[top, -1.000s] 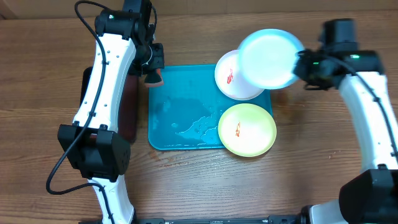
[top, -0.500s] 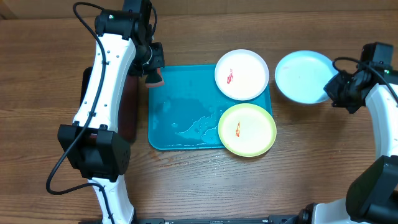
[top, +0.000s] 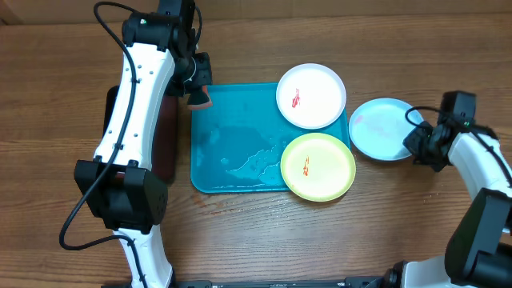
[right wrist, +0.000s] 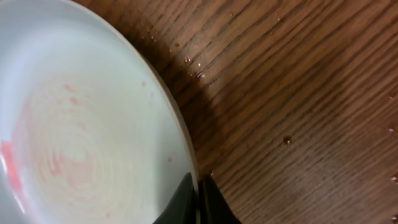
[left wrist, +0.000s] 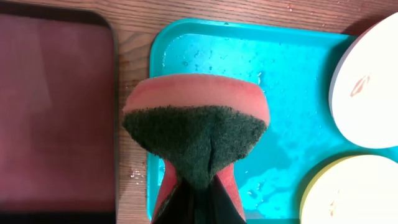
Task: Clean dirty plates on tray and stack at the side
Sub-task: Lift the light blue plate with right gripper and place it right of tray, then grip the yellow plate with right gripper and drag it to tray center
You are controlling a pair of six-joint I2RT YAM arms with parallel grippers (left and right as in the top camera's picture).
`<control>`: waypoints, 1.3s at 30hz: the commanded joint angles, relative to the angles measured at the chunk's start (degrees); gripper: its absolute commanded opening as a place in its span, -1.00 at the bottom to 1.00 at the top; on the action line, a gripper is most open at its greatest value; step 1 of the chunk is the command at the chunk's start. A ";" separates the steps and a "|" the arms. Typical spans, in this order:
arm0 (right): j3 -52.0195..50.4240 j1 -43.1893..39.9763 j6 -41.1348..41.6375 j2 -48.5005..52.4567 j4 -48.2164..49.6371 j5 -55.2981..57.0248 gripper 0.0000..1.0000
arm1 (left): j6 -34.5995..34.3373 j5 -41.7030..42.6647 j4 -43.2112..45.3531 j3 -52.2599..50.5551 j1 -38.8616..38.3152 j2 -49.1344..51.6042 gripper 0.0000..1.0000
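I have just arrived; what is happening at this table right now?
The right gripper pinches the rim of the light blue plate, beside the turquoise tray on its right. The left gripper holds a sponge over the tray's far left corner. The white plate and the yellow-green plate, each with a red smear, lie at the tray's right end.

The left gripper (top: 198, 94), closed on a sponge (left wrist: 196, 127), hung over the far left corner of the turquoise tray (top: 232, 144). To its right, the tray's wet floor lay open as far as the white plate (top: 311, 96) and the yellow-green plate (top: 318, 166), which blocked that end. A dark red tray (left wrist: 56, 106) lay just to its left. The right gripper (top: 418, 144) pinched the light blue plate (top: 380, 128), which lay between it and the other plates. Bare table wood (right wrist: 298, 93) lay open on its other sides.
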 commanded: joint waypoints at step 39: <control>-0.46 21.27 -12.39 -1.77 -18.27 -12.90 -0.31 | 0.37 0.83 0.31 -0.31 -0.13 -0.44 -0.91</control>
